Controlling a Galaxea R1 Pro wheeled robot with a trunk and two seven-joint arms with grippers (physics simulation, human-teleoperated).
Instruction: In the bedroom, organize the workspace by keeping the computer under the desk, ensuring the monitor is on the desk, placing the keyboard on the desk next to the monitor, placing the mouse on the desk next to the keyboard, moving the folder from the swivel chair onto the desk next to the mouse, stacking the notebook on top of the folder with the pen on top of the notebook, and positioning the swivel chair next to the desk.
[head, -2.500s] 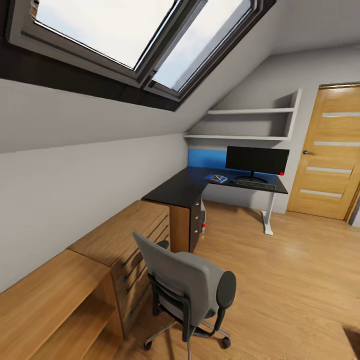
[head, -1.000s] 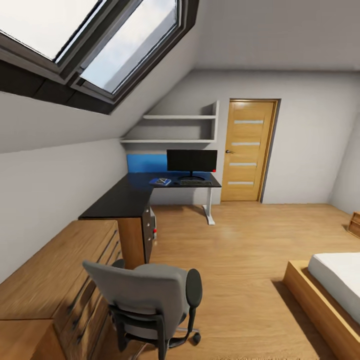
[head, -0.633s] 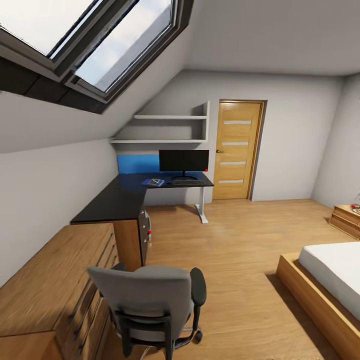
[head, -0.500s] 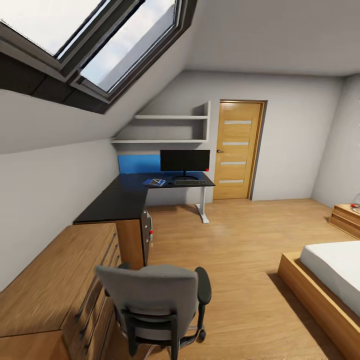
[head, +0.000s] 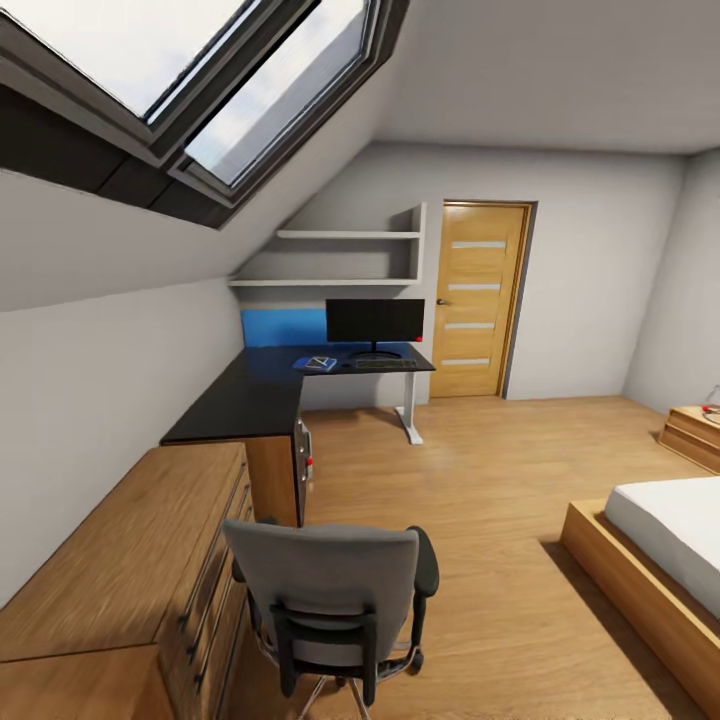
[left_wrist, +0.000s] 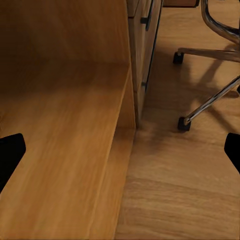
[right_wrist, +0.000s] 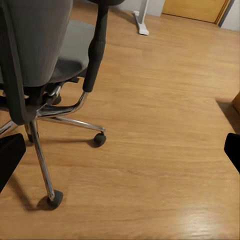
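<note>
Both end effectors wide open, empty, wood floor (head: 480, 480), swivel chair (head: 330, 590) nr chest (head: 130, 560), desk (head: 250, 400) far.

Grey swivel chair (head: 330, 600) sits at bottom center, back facing the camera, seat bare. Black L-shaped desk (head: 245, 400) runs mid-left (monitor (head: 375, 321) upright on it), keyboard (head: 383, 364) in front, blue folder (head: 314, 363) with the notebook (head: 320, 361) on top, left of that.

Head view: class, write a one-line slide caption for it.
Grey swivel chair stands beside a wooden drawer chest, apart from the black desk holding the monitor.
</note>
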